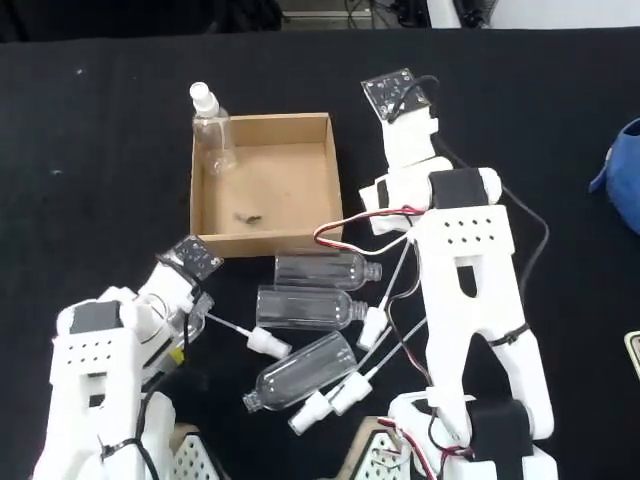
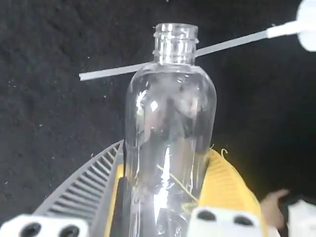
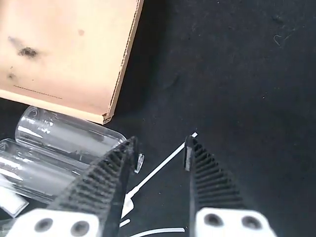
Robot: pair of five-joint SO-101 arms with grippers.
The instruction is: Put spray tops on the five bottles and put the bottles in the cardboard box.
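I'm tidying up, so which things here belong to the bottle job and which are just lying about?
Job: cardboard box; capped bottle standing in it; three open bottles lying flat; held bottle; loose spray tops.
Lying about: blue item at the high view's edge; pale item below it there.

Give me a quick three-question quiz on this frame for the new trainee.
1. True or false: the bottle held in the left gripper already wears a spray top.
2. How many bottles stand in the cardboard box? A) none B) one C) three
3. Fill in: the fingers of the right gripper are ____.
Key: 1 false, its neck is bare. 2 B, one capped bottle in a corner. 3 open, with nothing gripped between them.
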